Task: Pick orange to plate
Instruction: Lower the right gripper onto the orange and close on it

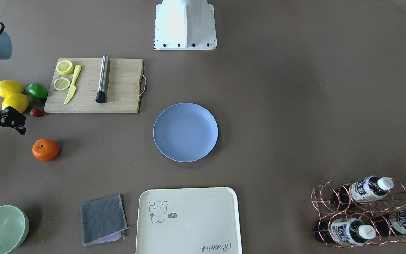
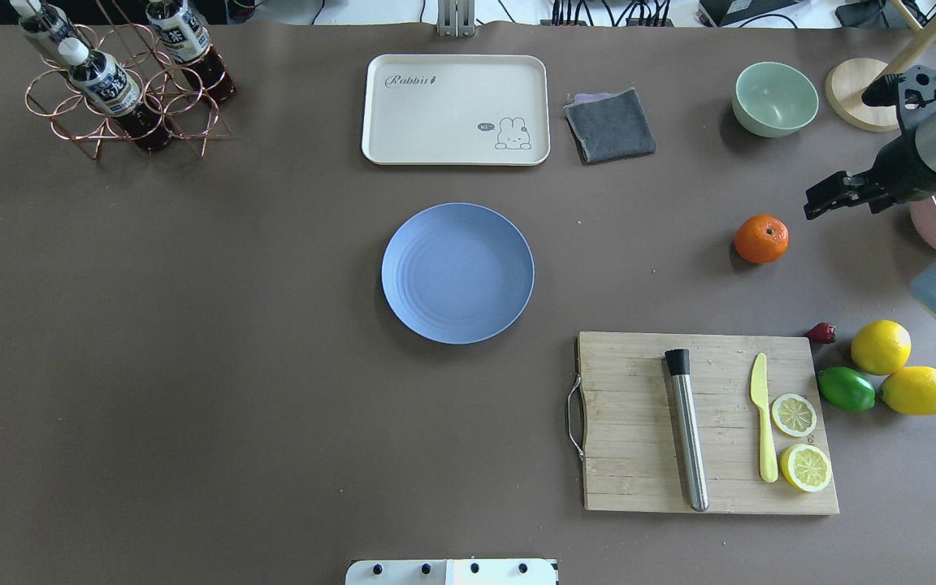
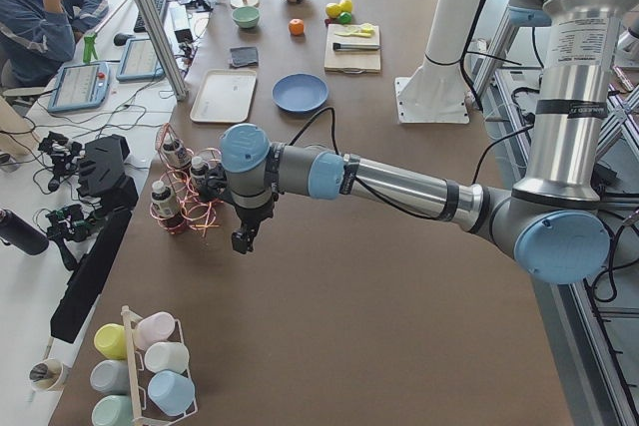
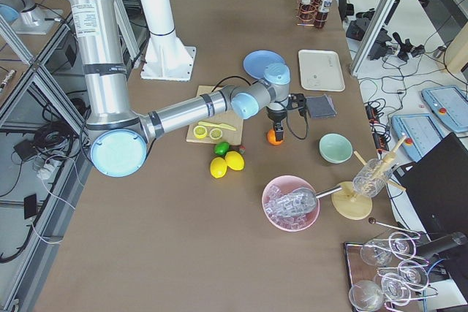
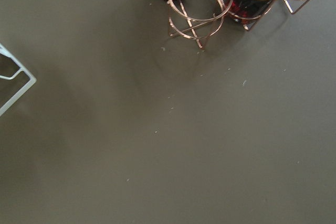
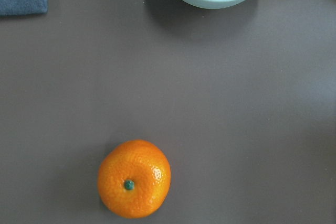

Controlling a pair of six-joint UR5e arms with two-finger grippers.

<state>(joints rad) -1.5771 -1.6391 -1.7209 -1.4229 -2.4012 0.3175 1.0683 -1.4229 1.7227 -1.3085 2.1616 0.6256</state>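
The orange point(image 2: 761, 238) lies alone on the brown table at the right, also showing low and left of centre in the right wrist view point(image 6: 134, 178). The pale blue plate point(image 2: 457, 272) sits empty in the table's middle, far to the orange's left. My right gripper point(image 2: 809, 205) hovers just right of the orange and above it, apparently open and holding nothing; it shows again in the front-facing view point(image 1: 22, 126). My left gripper point(image 3: 243, 241) hangs near the bottle rack, far from both; I cannot tell whether it is open or shut.
A wooden cutting board point(image 2: 708, 422) carries a steel rod, a yellow knife and lemon slices. Two lemons point(image 2: 881, 347), a lime point(image 2: 846, 389) and a strawberry lie beside it. Beyond the orange are a light green bowl point(image 2: 775, 98), a grey cloth point(image 2: 610, 124) and a cream tray point(image 2: 456, 110). A copper bottle rack point(image 2: 123, 89) stands far left.
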